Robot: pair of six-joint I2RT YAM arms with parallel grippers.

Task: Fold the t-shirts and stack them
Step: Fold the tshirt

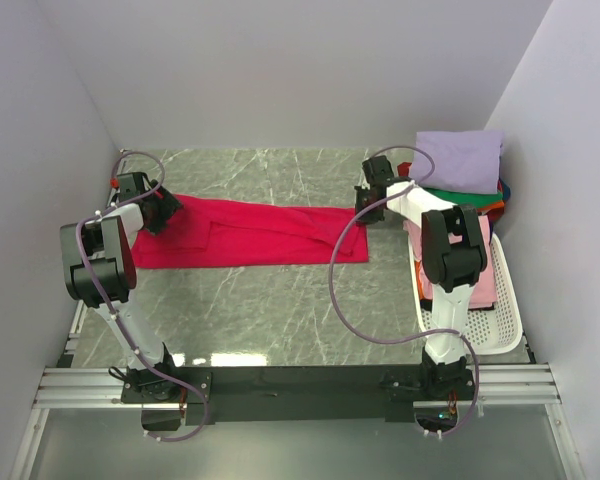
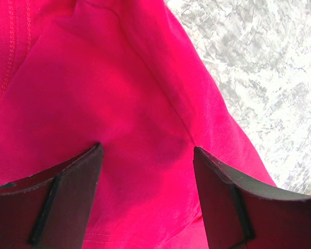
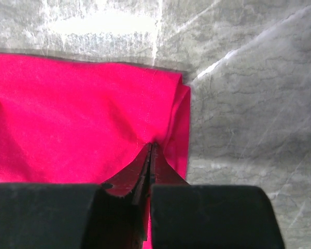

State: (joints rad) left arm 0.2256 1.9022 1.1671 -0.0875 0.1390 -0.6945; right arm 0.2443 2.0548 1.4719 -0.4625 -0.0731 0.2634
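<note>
A large crimson-red t-shirt (image 1: 250,232) lies as a long folded strip across the marble table. My left gripper (image 1: 165,212) hovers open over its left end; in the left wrist view both fingers straddle red cloth (image 2: 93,93) with the gripper (image 2: 147,155) empty between them. At the strip's right end my right gripper (image 1: 365,210) is shut, and in the right wrist view the gripper (image 3: 151,145) pinches the folded edge of the red t-shirt (image 3: 67,119). More t-shirts are piled at the right: lavender (image 1: 458,160) on top, green (image 1: 470,195) under it, pink (image 1: 485,285) in the basket.
A white perforated basket (image 1: 507,310) stands along the right wall beside the right arm. Grey walls close in the table at left, back and right. Bare marble (image 1: 280,310) lies between the red strip and the arm bases.
</note>
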